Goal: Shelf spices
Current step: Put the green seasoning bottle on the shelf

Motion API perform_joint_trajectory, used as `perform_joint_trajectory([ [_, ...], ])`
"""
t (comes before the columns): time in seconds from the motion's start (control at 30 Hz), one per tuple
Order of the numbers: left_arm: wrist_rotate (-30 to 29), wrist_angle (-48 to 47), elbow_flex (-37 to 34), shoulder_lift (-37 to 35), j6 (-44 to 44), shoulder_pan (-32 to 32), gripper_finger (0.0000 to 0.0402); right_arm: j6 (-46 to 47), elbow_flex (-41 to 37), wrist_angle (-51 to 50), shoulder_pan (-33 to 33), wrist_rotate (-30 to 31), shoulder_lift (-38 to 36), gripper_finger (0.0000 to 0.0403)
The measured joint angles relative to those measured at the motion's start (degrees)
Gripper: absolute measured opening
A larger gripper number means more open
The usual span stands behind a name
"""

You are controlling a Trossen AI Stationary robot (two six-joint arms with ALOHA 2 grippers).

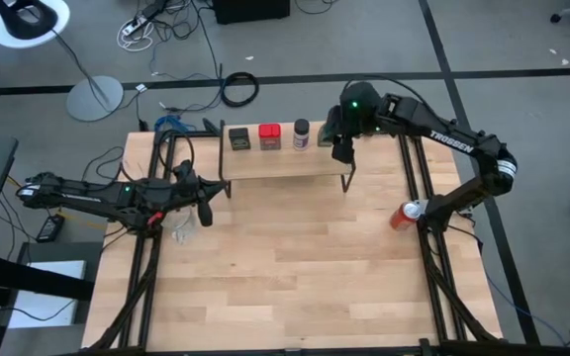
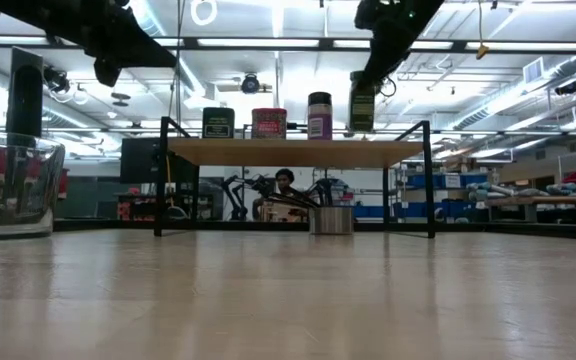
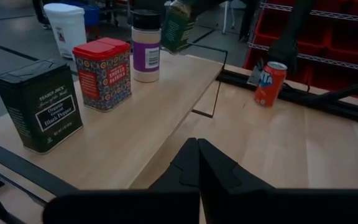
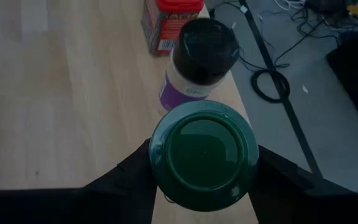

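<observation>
the right arm reaches across from the table's right edge, bends at the elbow and ends over the right end of the low shelf with the light wooden plank top and thin black legs (image 1: 285,163). its right gripper (image 1: 342,133) is clamped on the green jar with the green lid (image 4: 204,154), fingers pressed on either side of the lid. the low view shows the green jar (image 2: 361,108) hanging just above the plank, not touching it. the wrist view shows the jar just beside the dark-lidded purple-labelled jar (image 4: 199,65).

on the plank stand the dark square tin (image 1: 238,138), the red square tin (image 1: 269,136) and the purple-labelled jar (image 1: 301,133), in a row.

the left arm is held well above the table's left side, its left gripper (image 1: 204,208) with fingers together, near the clear glass cup (image 2: 8,185). a red drink can (image 1: 405,214) stands by the right edge.
</observation>
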Motion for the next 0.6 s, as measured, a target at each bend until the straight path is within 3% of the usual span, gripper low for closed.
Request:
perform_joint_trajectory([
  [0.6, 0.04, -1.62, -0.02, 0.01, 0.0, 0.0, 0.0, -1.96, -0.04, -0.21, -6.59, -6.95, 4.21, 0.0198],
])
